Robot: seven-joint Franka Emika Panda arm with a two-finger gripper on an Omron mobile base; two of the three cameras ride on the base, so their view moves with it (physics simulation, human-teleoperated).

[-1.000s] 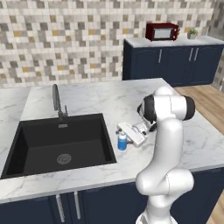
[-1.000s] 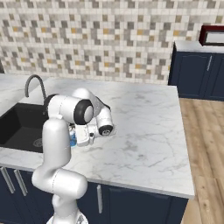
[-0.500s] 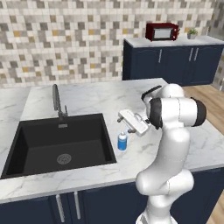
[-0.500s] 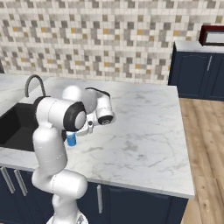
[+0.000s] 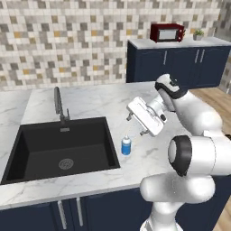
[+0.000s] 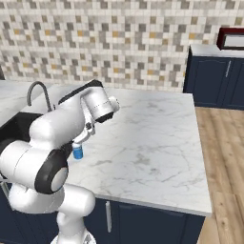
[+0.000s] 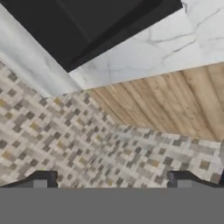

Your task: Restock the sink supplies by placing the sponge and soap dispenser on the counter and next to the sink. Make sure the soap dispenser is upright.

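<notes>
The soap dispenser point(image 5: 126, 145) stands upright on the counter point(image 5: 90, 101), just beside the right rim of the sink point(image 5: 63, 146), near that rim's front corner. From the right base view the same blue bottle point(image 6: 77, 151) shows partly behind the arm, its white pump on top.

A second ago the gripper was low over the bottle, right at it. Half a second ago it had lifted clear, with the bottle left standing by the sink's rim. Now the gripper point(image 5: 136, 124) is higher again and farther right of the sink, well apart from the dispenser and tilted over on its side. Its jaws stand wide apart with nothing between them; in the hand view the two fingertips point(image 7: 43, 177) sit far apart at the bottom, looking along the tiled wall and counter edge.

The dispenser has not shifted across these frames. The faucet point(image 5: 57, 103) rises behind the sink's back rim.
</notes>
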